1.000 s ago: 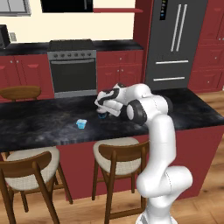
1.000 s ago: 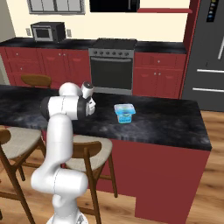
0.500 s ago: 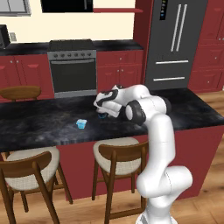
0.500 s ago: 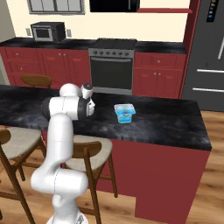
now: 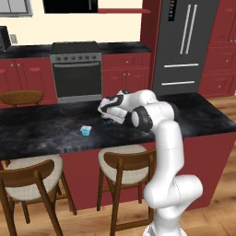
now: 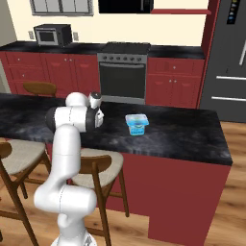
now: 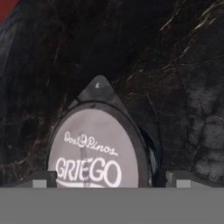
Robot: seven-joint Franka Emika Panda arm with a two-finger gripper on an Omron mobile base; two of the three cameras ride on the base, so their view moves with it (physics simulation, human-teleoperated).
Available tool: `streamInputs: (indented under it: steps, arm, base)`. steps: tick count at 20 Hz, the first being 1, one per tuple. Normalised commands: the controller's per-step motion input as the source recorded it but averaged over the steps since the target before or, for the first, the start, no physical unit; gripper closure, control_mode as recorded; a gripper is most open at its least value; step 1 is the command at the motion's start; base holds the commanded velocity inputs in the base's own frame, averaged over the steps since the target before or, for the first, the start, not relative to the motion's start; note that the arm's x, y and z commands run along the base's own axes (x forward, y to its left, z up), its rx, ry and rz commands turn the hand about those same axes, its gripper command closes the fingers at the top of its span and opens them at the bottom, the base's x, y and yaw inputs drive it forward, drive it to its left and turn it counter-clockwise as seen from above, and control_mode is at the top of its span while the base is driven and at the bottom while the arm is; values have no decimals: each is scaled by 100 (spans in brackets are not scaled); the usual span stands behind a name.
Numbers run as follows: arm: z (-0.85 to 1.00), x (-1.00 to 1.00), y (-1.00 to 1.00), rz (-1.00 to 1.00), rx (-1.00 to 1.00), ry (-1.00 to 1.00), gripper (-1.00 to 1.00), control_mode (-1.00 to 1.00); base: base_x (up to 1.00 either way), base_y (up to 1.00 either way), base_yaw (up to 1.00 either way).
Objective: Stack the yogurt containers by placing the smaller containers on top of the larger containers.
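In the left base view, we are hovering our hand (image 5: 109,119) over the tabletop (image 5: 41,131), the light-blue tub (image 5: 85,131) at nine o'clock of it, unstacked. In the right base view, the boxy pack (image 6: 137,124) is standing alone, nothing on top. In the hand view, released fingers (image 7: 41,178) are straddling the dark cup (image 7: 98,146); all stacking is remaining, we judge.

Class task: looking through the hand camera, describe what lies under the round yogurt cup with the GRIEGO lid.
The cup stands on the dark marbled counter, which shows all round it. Its lid hides the cup's body and the patch beneath.
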Motion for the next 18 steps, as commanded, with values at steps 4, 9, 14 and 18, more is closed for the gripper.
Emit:
streamInputs:
  steps: [4, 9, 14, 18]
  arm:
    - [-7, 12, 6, 0, 0, 0, 100, -100]
    - [-3, 0, 0, 0, 1, -2, 100, -100]
    - [2, 0, 0, -2, 9, -4, 100, -100]
    - [15, -2, 0, -6, 13, -3, 100, -100]
  base:
    - [0, 0, 0]
    - [0, 0, 0]
    - [0, 0, 0]
    - [0, 0, 0]
